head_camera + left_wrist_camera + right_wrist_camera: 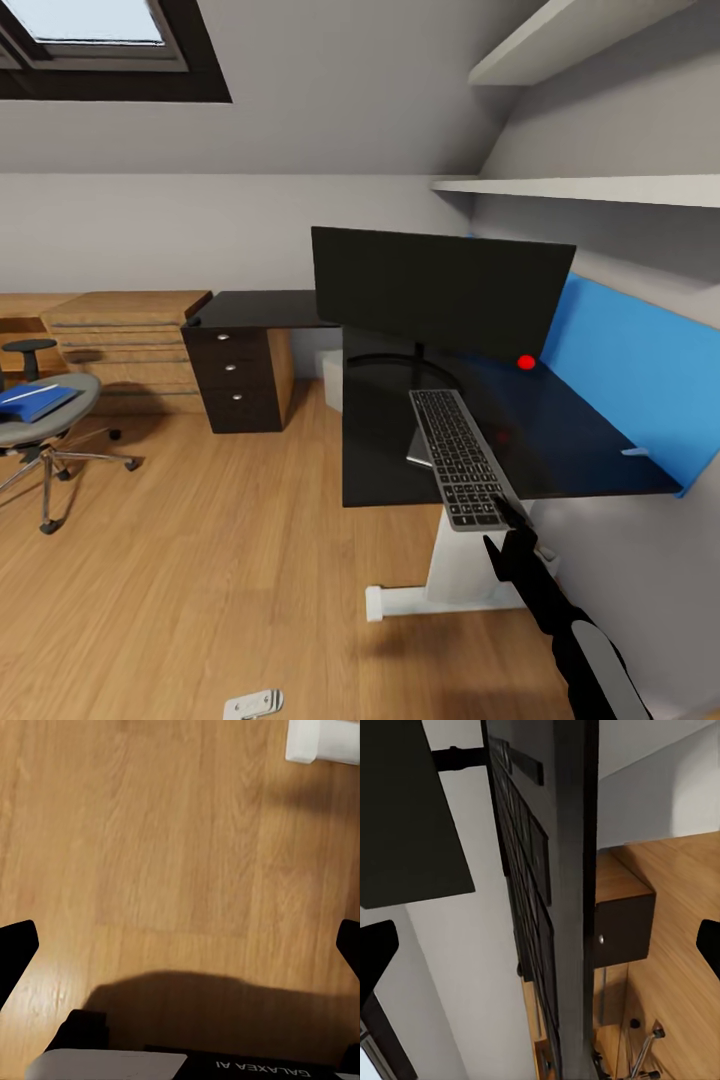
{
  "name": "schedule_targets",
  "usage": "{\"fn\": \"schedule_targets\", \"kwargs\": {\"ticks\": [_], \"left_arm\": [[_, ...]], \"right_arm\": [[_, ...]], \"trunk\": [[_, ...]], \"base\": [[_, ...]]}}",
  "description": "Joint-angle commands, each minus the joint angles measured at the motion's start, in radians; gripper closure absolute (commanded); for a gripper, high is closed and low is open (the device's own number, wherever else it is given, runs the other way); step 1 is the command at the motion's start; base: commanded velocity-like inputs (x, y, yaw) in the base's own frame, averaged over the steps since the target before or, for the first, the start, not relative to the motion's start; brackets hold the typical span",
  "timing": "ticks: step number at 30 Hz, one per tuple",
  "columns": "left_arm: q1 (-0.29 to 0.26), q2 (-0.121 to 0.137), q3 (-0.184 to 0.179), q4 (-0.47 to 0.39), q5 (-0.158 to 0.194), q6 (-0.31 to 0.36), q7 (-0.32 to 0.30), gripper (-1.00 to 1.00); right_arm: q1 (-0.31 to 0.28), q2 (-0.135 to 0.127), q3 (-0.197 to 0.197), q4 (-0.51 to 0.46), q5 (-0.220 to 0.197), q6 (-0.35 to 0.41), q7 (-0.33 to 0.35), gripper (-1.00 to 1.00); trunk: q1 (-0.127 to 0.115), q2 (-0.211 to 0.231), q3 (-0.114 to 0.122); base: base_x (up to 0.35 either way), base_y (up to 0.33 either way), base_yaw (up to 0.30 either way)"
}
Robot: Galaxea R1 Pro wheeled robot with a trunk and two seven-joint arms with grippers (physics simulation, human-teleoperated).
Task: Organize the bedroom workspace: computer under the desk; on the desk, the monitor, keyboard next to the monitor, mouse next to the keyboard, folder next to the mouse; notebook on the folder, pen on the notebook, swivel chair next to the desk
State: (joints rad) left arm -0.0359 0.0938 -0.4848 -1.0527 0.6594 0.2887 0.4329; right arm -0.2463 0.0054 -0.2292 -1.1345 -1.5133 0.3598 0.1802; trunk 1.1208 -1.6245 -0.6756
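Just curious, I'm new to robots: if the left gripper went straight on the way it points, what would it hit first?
The wooden floor, most likely. The left gripper points down at bare boards, jaws wide apart, nothing between; a white piece lies off to the side.

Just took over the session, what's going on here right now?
The right end effector holds the keyboard by its near end, carrying it over the desk in front of the monitor. The folder lies on the swivel chair. The left end effector is open, pointing at bare floor.
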Motion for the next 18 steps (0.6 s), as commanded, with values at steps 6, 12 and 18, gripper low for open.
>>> {"fn": "schedule_targets", "kwargs": {"ticks": [6, 12, 18], "left_arm": [[-0.001, 0.001, -0.004, -0.001, 0.007, 0.001, 0.009, -1.00], [-0.001, 0.001, -0.005, -0.002, 0.007, 0.002, 0.009, -1.00], [-0.001, 0.001, -0.003, -0.001, 0.008, 0.002, 0.009, -1.00]], "right_arm": [[-0.001, 0.000, -0.002, 0.001, -0.007, 0.007, 0.001, -1.00], [-0.001, 0.001, -0.002, 0.000, -0.007, 0.007, 0.000, -1.00], [-0.001, 0.001, -0.002, 0.000, -0.007, 0.007, 0.001, -1.00]], "trunk": [[0.000, 0.000, -0.001], [0.000, 0.000, -0.001], [0.000, 0.000, -0.001]], "base": [[0.031, 0.000, 0.000], [0.156, 0.000, 0.000], [0.038, 0.000, 0.000]]}}
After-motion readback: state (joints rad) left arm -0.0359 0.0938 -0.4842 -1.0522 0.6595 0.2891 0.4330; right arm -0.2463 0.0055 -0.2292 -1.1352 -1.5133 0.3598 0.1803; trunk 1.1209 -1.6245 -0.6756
